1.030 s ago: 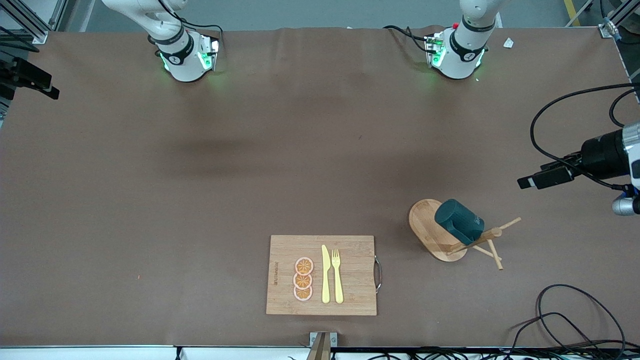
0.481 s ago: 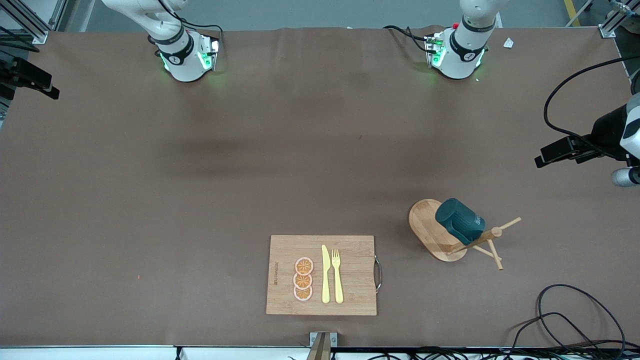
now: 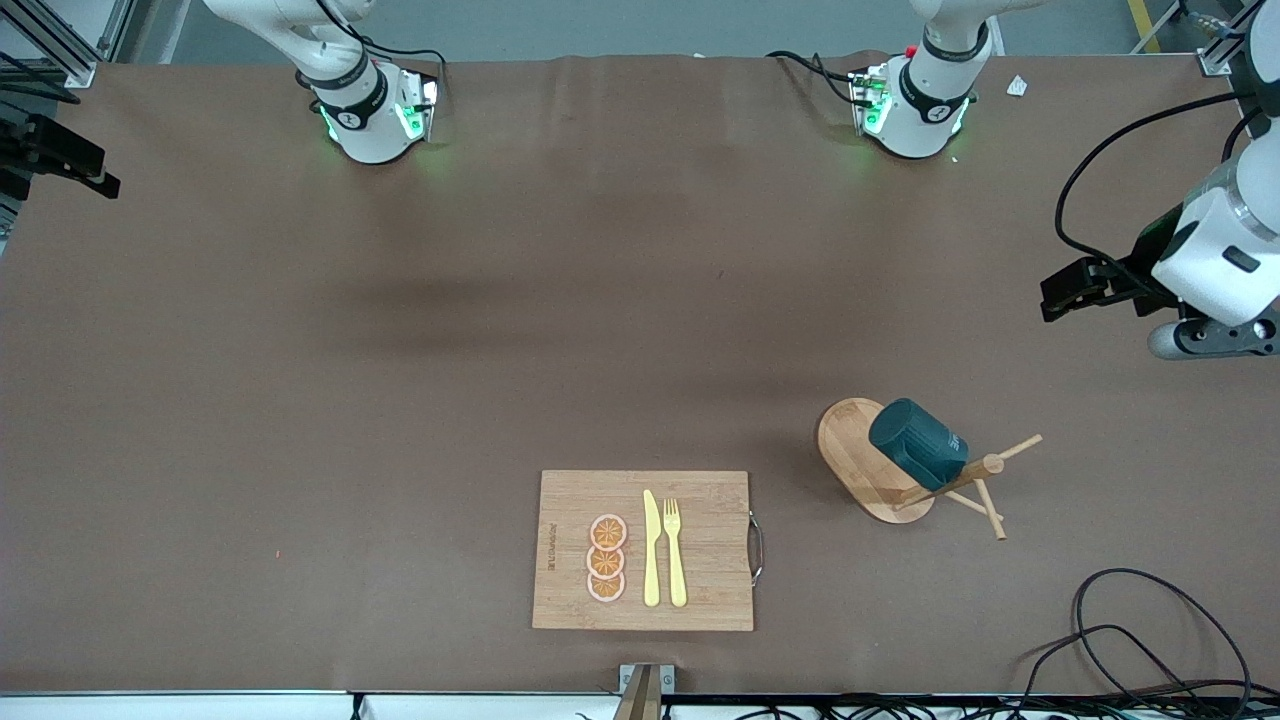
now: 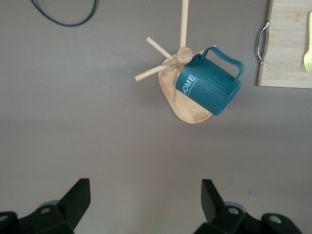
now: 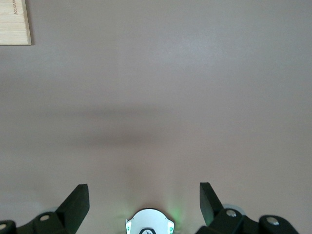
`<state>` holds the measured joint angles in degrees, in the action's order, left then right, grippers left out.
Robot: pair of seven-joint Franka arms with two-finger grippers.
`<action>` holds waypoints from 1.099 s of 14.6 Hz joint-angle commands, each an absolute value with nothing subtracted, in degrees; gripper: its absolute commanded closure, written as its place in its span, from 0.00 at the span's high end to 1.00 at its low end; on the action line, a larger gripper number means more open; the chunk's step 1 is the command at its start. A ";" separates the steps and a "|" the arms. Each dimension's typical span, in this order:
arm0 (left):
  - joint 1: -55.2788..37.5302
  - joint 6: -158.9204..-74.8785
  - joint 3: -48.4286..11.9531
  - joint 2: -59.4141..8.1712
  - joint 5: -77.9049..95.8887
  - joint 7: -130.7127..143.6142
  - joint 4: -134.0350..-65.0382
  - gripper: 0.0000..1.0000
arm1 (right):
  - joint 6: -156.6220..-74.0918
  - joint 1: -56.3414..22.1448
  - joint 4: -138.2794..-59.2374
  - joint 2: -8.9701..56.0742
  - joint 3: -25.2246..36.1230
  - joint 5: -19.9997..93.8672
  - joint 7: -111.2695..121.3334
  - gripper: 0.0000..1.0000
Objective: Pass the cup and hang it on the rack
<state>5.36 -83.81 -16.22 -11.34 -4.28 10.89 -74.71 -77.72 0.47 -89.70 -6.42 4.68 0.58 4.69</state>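
With the cup (image 4: 208,81) hung on the rack (image 4: 187,92), both grippers, left (image 4: 144,204) and right (image 5: 143,207), hover spread apart and empty, best kept clear.

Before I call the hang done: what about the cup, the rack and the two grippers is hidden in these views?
- Front view: the cup hides the peg holding it and part of the rack post.
- Left wrist view: the handle-to-peg contact sits under the cup body.
- Front view: the right gripper is partly out of frame at the left edge; its wrist view shows it open over bare table.
- Left gripper: fingertips show open, the rest is cut by the frame edge.
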 commanded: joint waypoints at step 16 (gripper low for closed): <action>-6.77 -87.98 2.02 4.13 0.09 3.25 -90.88 1.00 | -78.22 0.35 -90.62 -7.56 4.83 0.35 4.66 1.00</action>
<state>-6.20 -86.57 1.35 2.58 0.20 4.21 -88.48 -77.81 0.47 -89.70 -6.42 4.74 0.57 4.70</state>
